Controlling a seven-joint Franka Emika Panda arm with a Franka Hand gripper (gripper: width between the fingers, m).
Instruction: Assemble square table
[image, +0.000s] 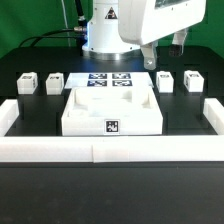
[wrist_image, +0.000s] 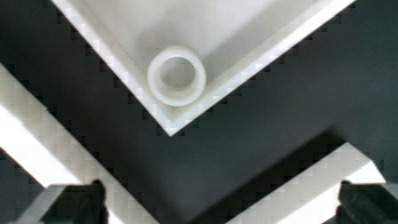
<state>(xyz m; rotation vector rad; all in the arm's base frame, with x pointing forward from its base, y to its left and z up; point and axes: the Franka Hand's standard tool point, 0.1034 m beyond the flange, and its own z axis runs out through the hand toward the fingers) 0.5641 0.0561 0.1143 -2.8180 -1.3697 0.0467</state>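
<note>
The square table's white slab (image: 110, 112) lies flat in the middle of the black table, its tag (image: 112, 126) on the front edge. Two small white tagged legs (image: 40, 82) stand at the exterior view's left and two more legs (image: 180, 81) at its right. My gripper (image: 170, 46) hangs high over the back right, apart from every part. In the wrist view one corner of the slab (wrist_image: 249, 40) shows, with a round hole (wrist_image: 175, 75) in it. My gripper (wrist_image: 214, 208) is open; its dark fingertips (wrist_image: 64, 205) stand far apart with nothing between them.
The marker board (image: 110, 82) lies behind the slab. A low white border wall (image: 110, 151) runs along the front and up both sides. The arm's white base (image: 105, 35) stands at the back. White strips (wrist_image: 329, 150) cross the wrist view diagonally.
</note>
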